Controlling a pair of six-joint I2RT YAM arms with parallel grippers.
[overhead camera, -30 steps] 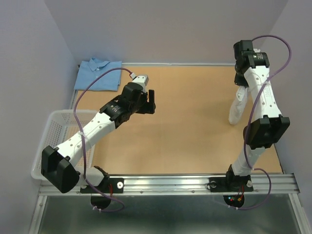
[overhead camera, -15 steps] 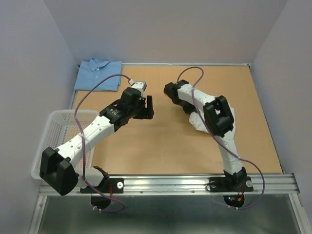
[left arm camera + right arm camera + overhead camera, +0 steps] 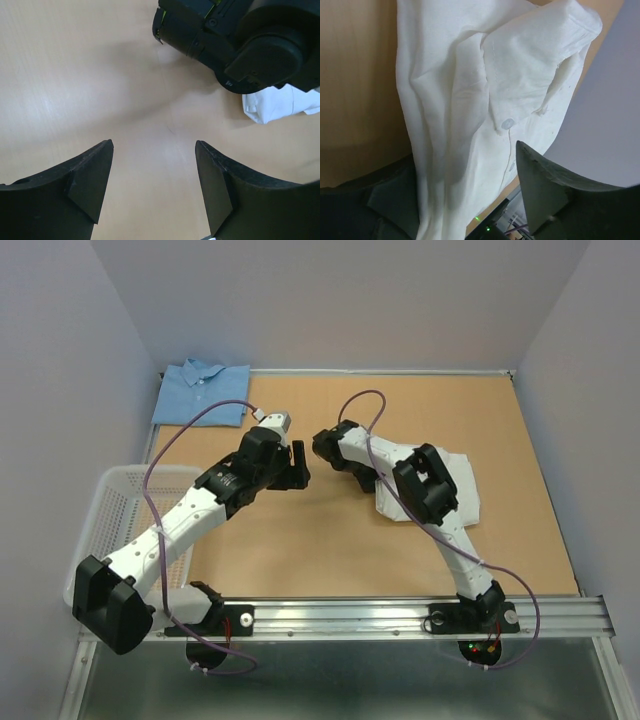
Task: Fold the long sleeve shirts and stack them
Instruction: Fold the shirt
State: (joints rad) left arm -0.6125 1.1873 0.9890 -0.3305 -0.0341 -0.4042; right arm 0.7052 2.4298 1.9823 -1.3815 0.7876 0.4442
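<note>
White shirt (image 3: 455, 485) lies spread in a rough rectangle on the table (image 3: 330, 545), well to the right of the basket (image 3: 110, 505). It is creased, with a buttoned collar showing in the right wrist view. The blue shirt (image 3: 200, 392) lies folded, collar uppermost, just beyond the basket at the table's far corner.

I see the left gripper (image 3: 153, 147) hovering over bare board to the right of the basket, its jaws wide apart and nothing between them. The right gripper (image 3: 465, 165) is further right of the basket, at the white shirt's nearer edge. Its jaws are parted with cloth lying under the gap, and I see no pinch on it.

The table top is a tan, cork-like board, matt and evenly lit. The basket is white mesh and overhangs the table's edge. A metal rail (image 3: 340, 618) runs rightward from the basket's near corner and carries both arm bases. Plain pale lavender-grey walls close in beyond and on both sides of the basket.
</note>
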